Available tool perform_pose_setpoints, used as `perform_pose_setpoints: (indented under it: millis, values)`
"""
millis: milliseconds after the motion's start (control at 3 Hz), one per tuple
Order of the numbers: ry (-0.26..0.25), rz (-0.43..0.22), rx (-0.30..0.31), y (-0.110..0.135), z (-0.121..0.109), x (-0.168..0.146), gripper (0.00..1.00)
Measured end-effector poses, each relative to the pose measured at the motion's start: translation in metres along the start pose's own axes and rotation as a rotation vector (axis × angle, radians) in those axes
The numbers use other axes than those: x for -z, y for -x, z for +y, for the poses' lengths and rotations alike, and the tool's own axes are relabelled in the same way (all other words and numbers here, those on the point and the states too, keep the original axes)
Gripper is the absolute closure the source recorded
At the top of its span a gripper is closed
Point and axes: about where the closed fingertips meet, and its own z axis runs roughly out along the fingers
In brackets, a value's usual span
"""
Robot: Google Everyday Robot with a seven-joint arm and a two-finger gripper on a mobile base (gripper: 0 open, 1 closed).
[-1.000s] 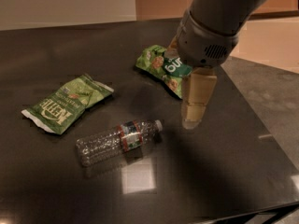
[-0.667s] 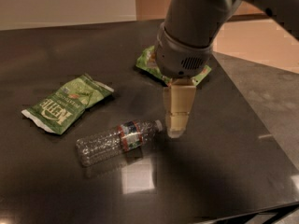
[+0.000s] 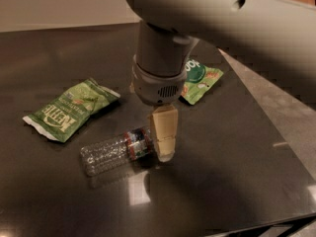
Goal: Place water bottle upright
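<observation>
the small clear ribbed plastic water bottle [image 3: 111,153] lies on its side on the dark bench [image 3: 222,172], not yet righted, with the beige pincer [image 3: 165,152] low at its cap end, its jaws open and empty, so grasping and standing it up remain.

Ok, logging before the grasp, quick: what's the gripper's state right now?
Gripper: open and empty; it hangs at the cap end of the water bottle, which lies on its side.
</observation>
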Motion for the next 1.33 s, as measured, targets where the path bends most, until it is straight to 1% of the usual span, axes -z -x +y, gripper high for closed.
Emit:
perform_pose_setpoints:
  millis: [333,667,1000,1333]
  values:
    - [0.02,0.048,0.052,0.01,0.003,-0.021,0.0]
    - [0.044,0.086,0.081,0.015,0.007,-0.037,0.0]
    - [0.057,0.114,0.1,0.015,0.01,-0.046,0.12]
    - [0.063,0.134,0.112,0.015,0.01,-0.05,0.3]
